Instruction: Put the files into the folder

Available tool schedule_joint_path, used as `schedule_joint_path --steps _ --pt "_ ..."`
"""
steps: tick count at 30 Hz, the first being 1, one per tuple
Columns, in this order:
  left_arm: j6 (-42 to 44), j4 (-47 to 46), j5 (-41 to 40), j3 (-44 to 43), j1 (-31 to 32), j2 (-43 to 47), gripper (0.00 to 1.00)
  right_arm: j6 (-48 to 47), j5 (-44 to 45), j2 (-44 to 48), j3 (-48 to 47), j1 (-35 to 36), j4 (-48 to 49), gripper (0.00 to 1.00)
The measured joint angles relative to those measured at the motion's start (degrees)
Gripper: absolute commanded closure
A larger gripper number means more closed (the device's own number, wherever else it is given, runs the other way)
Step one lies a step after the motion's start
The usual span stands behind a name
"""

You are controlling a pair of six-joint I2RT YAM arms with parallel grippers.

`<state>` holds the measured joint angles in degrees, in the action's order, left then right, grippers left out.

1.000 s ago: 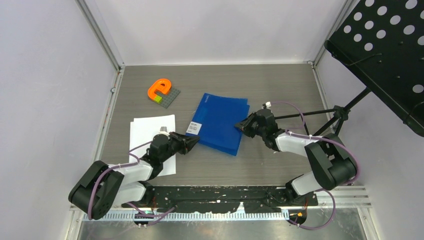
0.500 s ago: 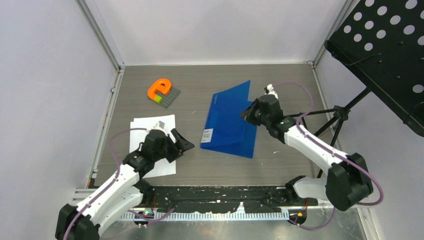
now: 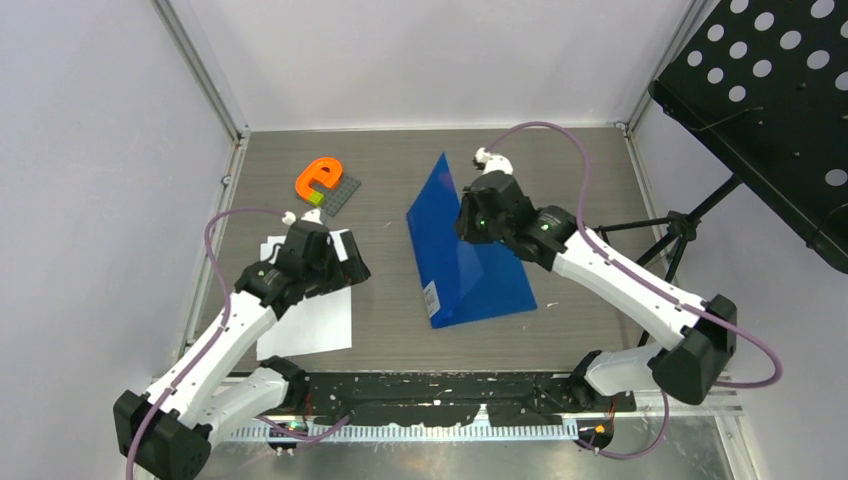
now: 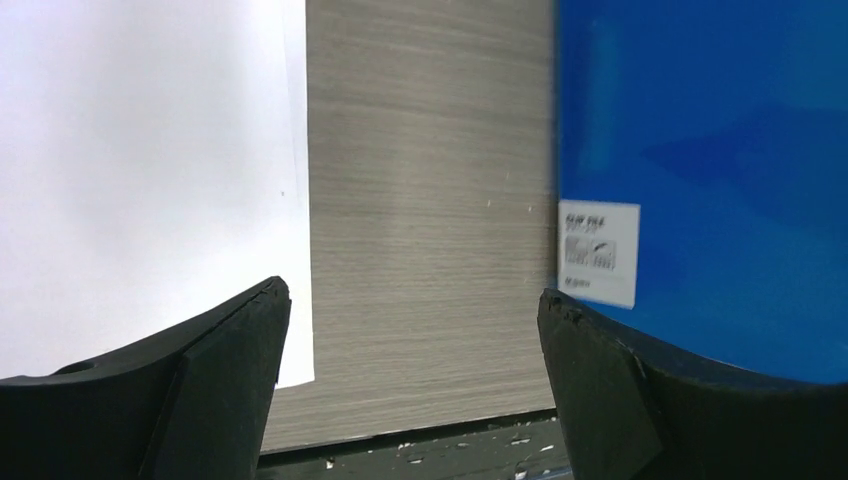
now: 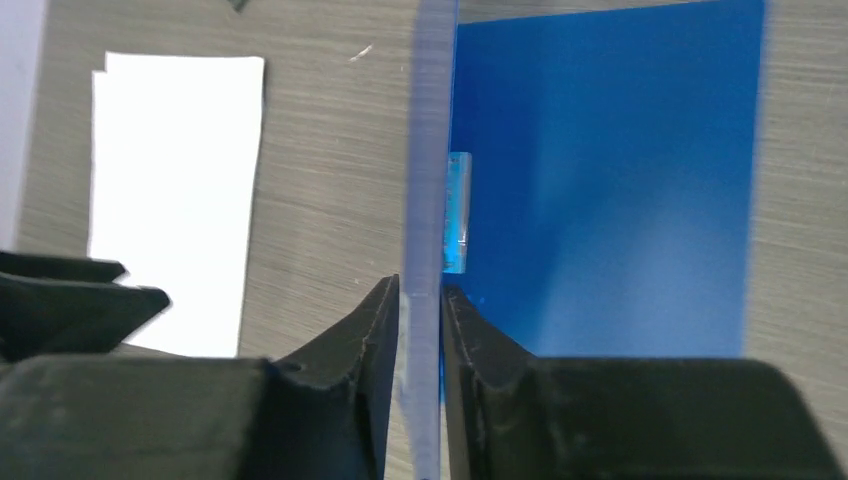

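Note:
The blue folder (image 3: 490, 285) lies half open in the middle of the table. Its cover (image 3: 445, 215) stands nearly upright, and the white label (image 3: 432, 298) sits near its front corner. My right gripper (image 3: 476, 216) is shut on the cover's raised edge (image 5: 425, 200), one finger on each side (image 5: 421, 288). The files (image 3: 312, 322), white sheets, lie flat to the folder's left. My left gripper (image 3: 350, 262) hovers open over their right edge. In the left wrist view bare table shows between its wide fingers (image 4: 412, 297), with the files (image 4: 150, 180) left and the folder (image 4: 700, 150) right.
An orange e-shaped piece (image 3: 320, 178) on a grey baseplate (image 3: 342, 197) lies at the back left. A black perforated music stand (image 3: 770, 90) overhangs the right side, its tripod legs (image 3: 682, 226) beside the table. Walls and metal rails (image 3: 215, 110) close in the table.
My left gripper let go of the folder's corner, opened wide and drew back left over the files. My right gripper raised the cover from flat to nearly upright, and the folder swung round.

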<state>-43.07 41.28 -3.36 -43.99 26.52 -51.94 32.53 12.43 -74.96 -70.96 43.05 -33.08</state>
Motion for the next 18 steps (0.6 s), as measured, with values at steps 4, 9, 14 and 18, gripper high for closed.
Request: schedule_joint_path --steps 4,9,14,18 --pt "3.3 0.4 1.8 -5.1 -3.3 -3.0 0.07 -0.9 1.9 -4.1 -2.2 3.9 -0.9 0.51" --pt "5.9 0.4 5.4 -6.7 -7.6 -4.6 0.07 0.0 2.0 -6.5 -3.7 7.0 -0.1 0.35" --pt "7.5 1.7 7.0 -7.5 -9.6 -5.3 0.06 1.6 1.6 -6.8 -3.8 10.3 3.5 0.2" --pt "7.8 3.0 6.3 -10.0 -10.8 -4.9 0.06 3.3 -1.4 -6.8 -3.7 12.1 9.4 0.14"
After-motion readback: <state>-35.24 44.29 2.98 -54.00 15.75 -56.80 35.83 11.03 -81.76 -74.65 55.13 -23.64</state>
